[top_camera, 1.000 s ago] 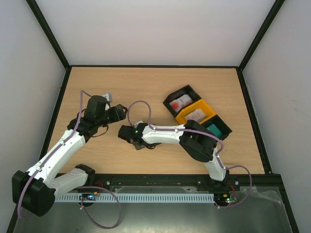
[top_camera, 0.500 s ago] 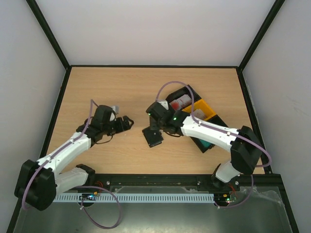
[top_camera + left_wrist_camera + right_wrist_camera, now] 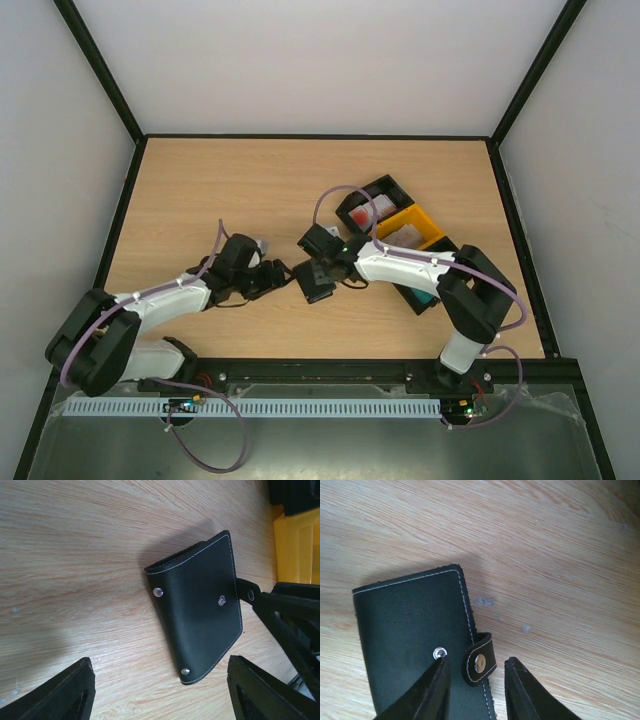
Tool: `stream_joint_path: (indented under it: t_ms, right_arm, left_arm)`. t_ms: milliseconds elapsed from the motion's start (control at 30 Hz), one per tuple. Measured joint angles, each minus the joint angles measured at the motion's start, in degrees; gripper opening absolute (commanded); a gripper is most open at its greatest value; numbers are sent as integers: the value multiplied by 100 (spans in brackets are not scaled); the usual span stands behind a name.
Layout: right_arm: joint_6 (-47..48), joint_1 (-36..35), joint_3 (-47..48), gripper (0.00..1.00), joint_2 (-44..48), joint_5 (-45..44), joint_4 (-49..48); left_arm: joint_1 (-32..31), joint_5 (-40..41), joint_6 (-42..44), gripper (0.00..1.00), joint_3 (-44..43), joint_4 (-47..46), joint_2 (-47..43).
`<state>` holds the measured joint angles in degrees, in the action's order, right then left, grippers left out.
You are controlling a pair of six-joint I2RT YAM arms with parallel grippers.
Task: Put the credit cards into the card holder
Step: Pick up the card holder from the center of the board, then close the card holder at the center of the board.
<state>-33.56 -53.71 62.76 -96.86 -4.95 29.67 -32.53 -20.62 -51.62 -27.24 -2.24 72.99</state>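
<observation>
The black card holder (image 3: 316, 289) lies closed on the wood between my two grippers, stitched edge and metal studs up (image 3: 200, 605). My right gripper (image 3: 476, 685) hangs over its edge, jaws apart on either side of the short clasp tab (image 3: 480, 661) without touching it. My left gripper (image 3: 160, 690) stands open just short of the holder's near corner. In the top view the left gripper (image 3: 283, 272) is left of the holder and the right gripper (image 3: 325, 266) above it. The credit cards lie in the bins: red-and-white (image 3: 366, 211), pale (image 3: 404, 237), teal (image 3: 424, 297) partly under the right arm.
Three joined bins, black (image 3: 385, 187), yellow (image 3: 430, 222) and black, run diagonally at the right of the table; the yellow one's wall (image 3: 297, 545) shows past the holder. The right forearm lies across the nearest bin. Black frame rails border the table.
The right arm shifted a little to the right and now sits at the holder's clasp, jaws narrower. The left gripper moved right and down, close to the holder.
</observation>
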Motion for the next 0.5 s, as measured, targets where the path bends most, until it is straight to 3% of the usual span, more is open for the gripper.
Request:
stream_joint_path:
  t_ms: [233,500]
  right_arm:
    - [-42,2,0,10,-109,-79,-11]
    - [-55,9,-2,10,-109,-184,-22]
  left_arm:
    - [-35,-2,-98,68,17,-219,219]
    - [-35,7,-109,68,22,-269,245]
